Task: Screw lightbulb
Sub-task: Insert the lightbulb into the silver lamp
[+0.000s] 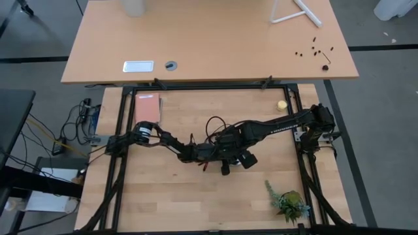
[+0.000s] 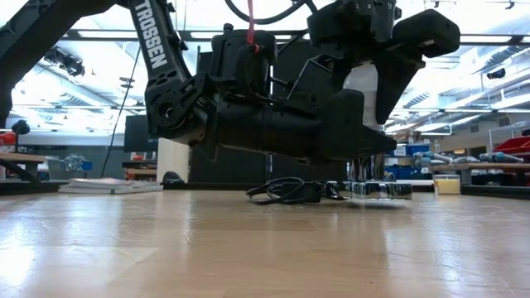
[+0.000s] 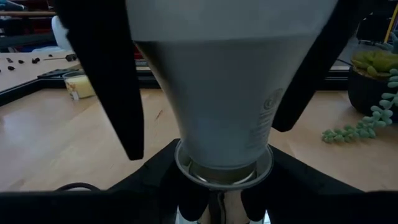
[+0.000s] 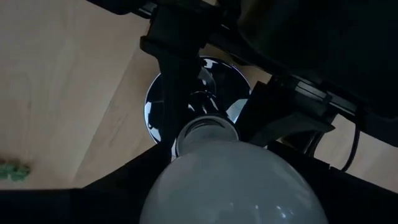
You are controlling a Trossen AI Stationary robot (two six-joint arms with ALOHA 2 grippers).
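White glass fills both wrist views: the lightbulb stands upright near the middle of the table, its greyish screw end down in the collar of the round silver socket base. The left gripper has its two dark fingers around the socket below the bulb, so it is holding the silver base. The right gripper comes over from the right and sits around the upper part of the bulb; its fingers are apart but close to the glass, and I cannot tell whether they grip it yet. In the low view the bulb shows as a pale strip between the dark arms, above the base's black cord. My judgement: seating is done, the thread has met the collar, but turning it home is still left, since the screw end shows above the socket
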